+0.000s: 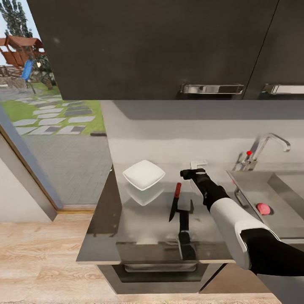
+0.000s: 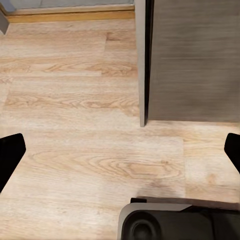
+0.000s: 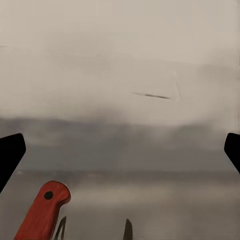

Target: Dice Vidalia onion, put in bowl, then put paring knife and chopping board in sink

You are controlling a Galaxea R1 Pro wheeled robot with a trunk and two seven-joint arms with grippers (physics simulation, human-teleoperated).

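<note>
Grey countertop [image 1: 139, 228] carries an empty bowl [image 1: 143, 174]; sink [image 1: 291, 219] holds the onion [image 1: 263, 208]; both grippers released.

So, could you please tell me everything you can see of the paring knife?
The paring knife lies flat on the glossy grey countertop, apart from the white bowl to its left. It has a reddish handle, pointing toward the back wall, and a slim dark pointed blade toward the counter's front edge. The right wrist view shows a dark rivet in the handle's end. The right gripper hovers near the handle; nothing grips the knife.

Bowl [image 1: 143, 174] left of paring knife [image 1: 175, 202]; Vidalia onion [image 1: 263, 208] in sink [image 1: 253, 185].
</note>
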